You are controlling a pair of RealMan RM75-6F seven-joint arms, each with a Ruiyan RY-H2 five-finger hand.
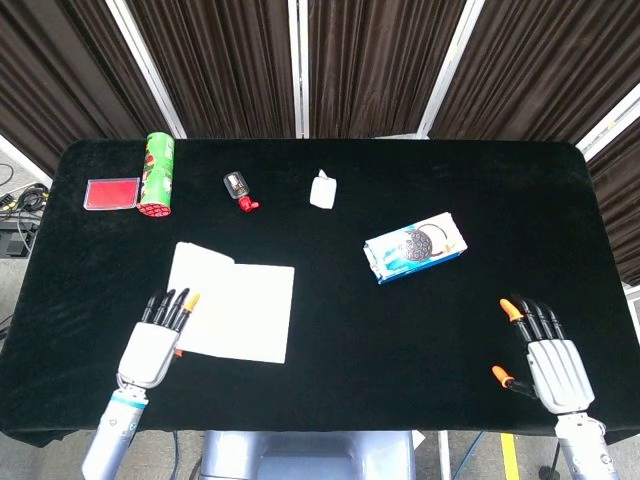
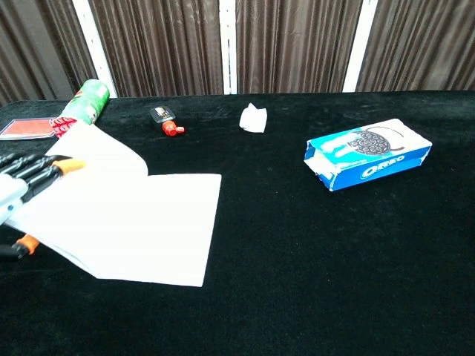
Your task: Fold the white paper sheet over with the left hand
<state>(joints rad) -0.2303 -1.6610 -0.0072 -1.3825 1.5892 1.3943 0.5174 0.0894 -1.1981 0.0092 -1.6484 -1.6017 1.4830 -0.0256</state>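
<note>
The white paper sheet (image 1: 240, 310) lies on the black table (image 1: 420, 330), left of centre near the front edge. My left hand (image 1: 155, 340) grips its left edge, fingers on top and thumb beneath. In the chest view that left part of the paper sheet (image 2: 141, 215) is raised off the cloth and curls toward the right, with my left hand (image 2: 18, 189) at the frame's left edge. My right hand (image 1: 548, 350) hovers over the front right of the table, fingers spread, holding nothing and far from the sheet.
A green can (image 1: 157, 173) lies at the back left next to a red flat box (image 1: 111, 192). A small black and red item (image 1: 239, 189) and a white crumpled scrap (image 1: 322, 189) sit behind the sheet. A blue Oreo box (image 1: 415, 246) lies right of centre.
</note>
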